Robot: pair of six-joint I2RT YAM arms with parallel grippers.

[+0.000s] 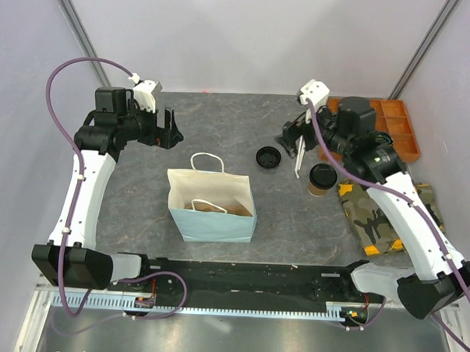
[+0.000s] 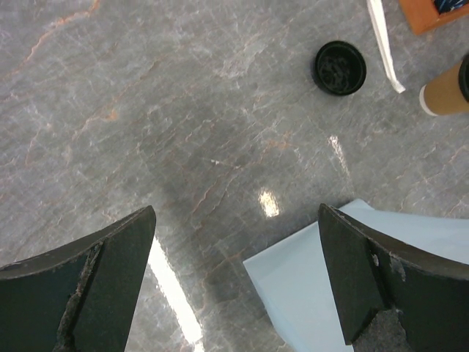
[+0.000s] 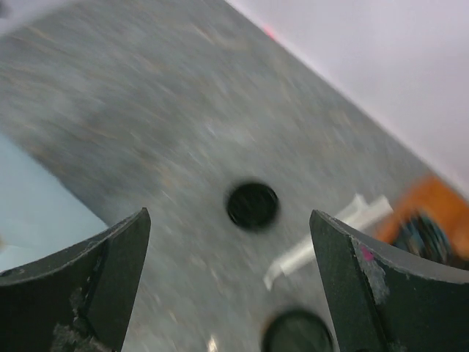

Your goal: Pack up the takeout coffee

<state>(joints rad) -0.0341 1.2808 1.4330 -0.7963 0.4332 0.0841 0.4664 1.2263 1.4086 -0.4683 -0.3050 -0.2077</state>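
The takeout coffee [image 1: 322,178], a tan paper cup with a black lid on, stands upright right of the table's centre. It shows at the right edge of the left wrist view [image 2: 448,88] and, blurred, at the bottom of the right wrist view [image 3: 297,334]. My right gripper [image 1: 290,136] hangs open and empty above and behind the cup, not touching it [image 3: 229,214]. The open light-blue paper bag [image 1: 211,214] stands in the middle. My left gripper [image 1: 171,128] is open and empty behind the bag's left side [image 2: 236,213].
A loose black lid [image 1: 267,157] lies between bag and cup, beside a white wrapped strip [image 1: 298,155]. An orange tray [image 1: 399,129] sits at the back right. A camouflage cloth [image 1: 377,217] lies at the right. Something tan [image 1: 210,207] shows inside the bag.
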